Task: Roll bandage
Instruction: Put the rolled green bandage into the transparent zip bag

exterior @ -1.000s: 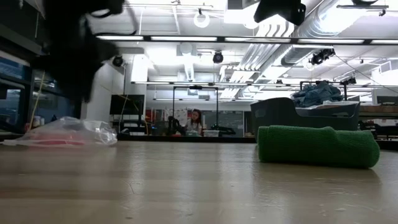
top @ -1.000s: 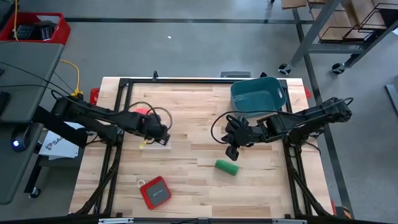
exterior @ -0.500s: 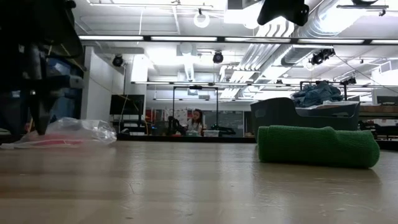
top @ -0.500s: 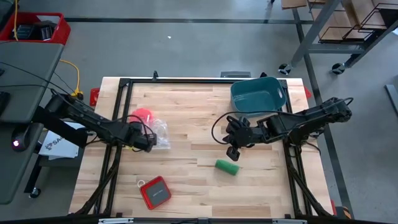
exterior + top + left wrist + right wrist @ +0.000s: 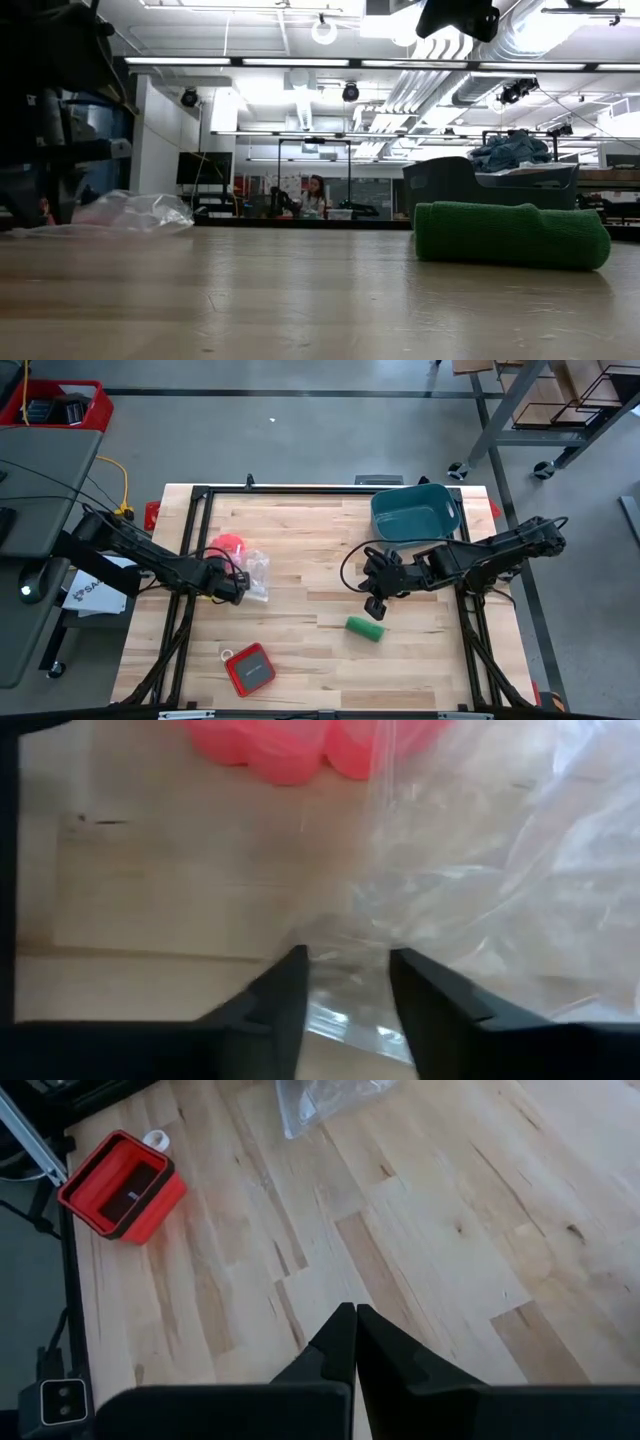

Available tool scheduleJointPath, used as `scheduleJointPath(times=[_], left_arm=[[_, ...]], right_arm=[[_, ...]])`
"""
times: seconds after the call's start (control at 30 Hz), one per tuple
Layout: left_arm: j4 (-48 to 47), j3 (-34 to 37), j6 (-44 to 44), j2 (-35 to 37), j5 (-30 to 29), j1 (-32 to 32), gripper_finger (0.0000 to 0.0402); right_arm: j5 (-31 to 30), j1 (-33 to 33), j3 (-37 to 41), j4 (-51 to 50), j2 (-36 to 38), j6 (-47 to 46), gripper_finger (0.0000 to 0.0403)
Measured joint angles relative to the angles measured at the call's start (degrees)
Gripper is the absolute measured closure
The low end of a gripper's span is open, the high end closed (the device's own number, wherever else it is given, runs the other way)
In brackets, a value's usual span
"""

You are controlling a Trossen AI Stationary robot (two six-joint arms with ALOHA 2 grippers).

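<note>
Sitting rolled as a stubby bright green fabric bandage [image 5: 365,628], your task is still going on. Your left gripper [image 5: 345,982] straddles the crinkled clear plastic bag [image 5: 256,571], fingers apart; draw it clear next. Your right gripper [image 5: 355,1320] hovers pressed together near the roll.

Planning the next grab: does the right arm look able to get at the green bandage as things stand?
Probably yes. The right hand hangs shut just beside the rolled bandage, with bare table around it and nothing between. It would need to open first.

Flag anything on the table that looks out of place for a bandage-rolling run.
The bandage lies rolled near the right gripper, untouched. Oddly, the left gripper is at a crumpled clear plastic bag beside a pink scalloped disc.
</note>
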State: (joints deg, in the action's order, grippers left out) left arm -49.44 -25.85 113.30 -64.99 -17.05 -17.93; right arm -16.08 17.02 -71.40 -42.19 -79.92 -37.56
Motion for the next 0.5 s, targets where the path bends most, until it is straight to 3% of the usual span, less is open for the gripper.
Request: scheduleJointPath(times=[0.13,0.33,0.5], left_arm=[[3.5,0.0,-2.8,0.0,0.0,0.0,0.0384],[11.8,-0.9,-6.4,0.3,-0.5,-0.7,0.0400],[17.6,-6.9,-15.6,0.3,-3.1,-1.7,0.0401]], right_arm=[[0.0,0.0,0.0,0.0,0.0,0.0,0.0402],[3.6,0.0,0.0,0.0,0.0,0.0,0.0402],[4.3,1.1,0.0,-0.1,1.5,0.3,0.0402]])
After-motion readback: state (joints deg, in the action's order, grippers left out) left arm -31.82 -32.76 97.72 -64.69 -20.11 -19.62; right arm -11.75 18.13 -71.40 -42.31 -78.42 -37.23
